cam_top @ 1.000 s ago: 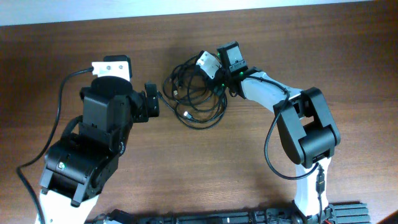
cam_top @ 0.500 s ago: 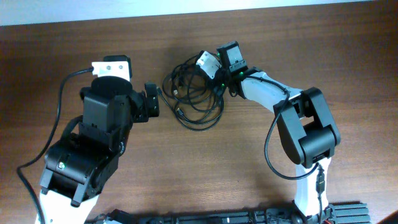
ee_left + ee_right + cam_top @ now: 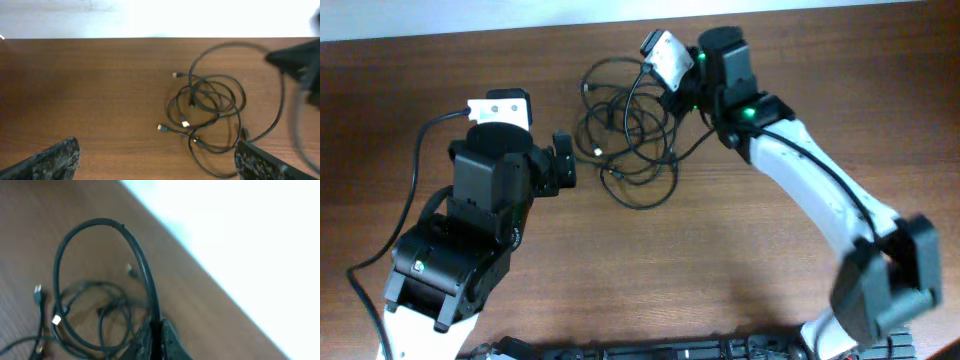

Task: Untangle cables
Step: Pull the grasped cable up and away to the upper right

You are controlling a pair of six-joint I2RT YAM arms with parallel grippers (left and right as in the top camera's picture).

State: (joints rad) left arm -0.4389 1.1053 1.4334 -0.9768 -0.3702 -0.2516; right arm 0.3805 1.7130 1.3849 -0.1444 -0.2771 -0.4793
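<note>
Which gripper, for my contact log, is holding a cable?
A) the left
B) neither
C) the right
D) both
C: a cable strand runs straight into the shut fingers of the right gripper, while the left gripper is open and gripping nothing.

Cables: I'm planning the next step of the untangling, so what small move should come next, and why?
Probably pull the loop pinched in the right gripper away from the tangle: it arches up free, while the remaining cords lie knotted on the table beside the open left gripper.
</note>
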